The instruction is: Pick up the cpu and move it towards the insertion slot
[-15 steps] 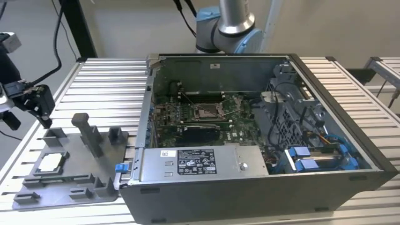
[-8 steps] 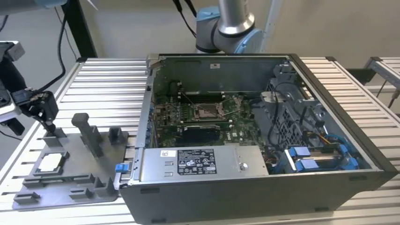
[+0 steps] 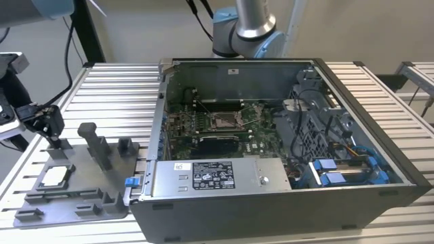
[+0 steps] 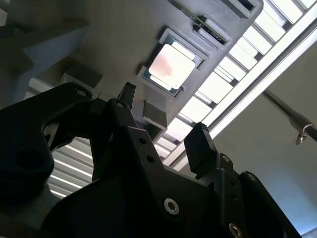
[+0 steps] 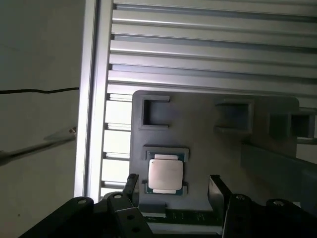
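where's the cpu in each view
Exterior view: cpu lies in the grey tray, at the exterior view's left.
First wrist view: cpu seated in a grey tray pocket.
Second wrist view: cpu in that same pocket.
Shared landmark: the grey tray.

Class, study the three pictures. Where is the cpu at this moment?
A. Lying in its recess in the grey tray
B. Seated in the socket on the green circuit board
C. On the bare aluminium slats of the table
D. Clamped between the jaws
A: in the first wrist view the cpu lies flat in its recess in the grey tray, with the jaws open to either side of it and gripping nothing.
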Controlling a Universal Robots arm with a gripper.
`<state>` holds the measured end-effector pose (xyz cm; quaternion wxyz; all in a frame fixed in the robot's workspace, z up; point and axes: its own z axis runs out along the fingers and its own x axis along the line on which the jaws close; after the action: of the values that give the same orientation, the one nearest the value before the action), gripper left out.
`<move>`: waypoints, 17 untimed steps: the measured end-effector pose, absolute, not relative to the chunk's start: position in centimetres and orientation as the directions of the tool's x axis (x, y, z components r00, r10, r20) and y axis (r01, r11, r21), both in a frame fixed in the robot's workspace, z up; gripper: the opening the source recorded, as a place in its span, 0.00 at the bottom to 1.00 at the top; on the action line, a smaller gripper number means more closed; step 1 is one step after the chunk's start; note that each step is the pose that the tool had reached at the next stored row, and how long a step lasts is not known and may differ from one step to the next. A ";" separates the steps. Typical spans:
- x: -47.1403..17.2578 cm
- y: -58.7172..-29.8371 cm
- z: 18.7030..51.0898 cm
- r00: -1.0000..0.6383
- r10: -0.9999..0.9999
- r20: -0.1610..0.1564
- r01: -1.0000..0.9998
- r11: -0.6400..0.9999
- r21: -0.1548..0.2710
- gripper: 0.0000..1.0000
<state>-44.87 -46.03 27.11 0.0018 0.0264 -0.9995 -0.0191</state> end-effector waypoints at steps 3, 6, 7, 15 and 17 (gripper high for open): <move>-45.0 -46.0 26.6 -0.999 -0.053 0.003 -0.053 0.998 0.038 0.00; -45.0 -46.1 26.0 -0.999 -0.053 0.002 -0.053 0.998 0.038 0.00; -45.1 -46.1 25.8 -0.999 -0.053 0.002 -0.053 0.998 0.038 0.00; -45.1 -46.6 24.4 -0.999 -0.054 0.003 -0.054 0.998 0.038 0.00; -45.1 -46.9 24.0 -0.998 -0.055 0.002 -0.055 0.998 0.038 0.00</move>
<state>-45.05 -46.88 24.02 0.0017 0.0273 -0.9994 -0.0191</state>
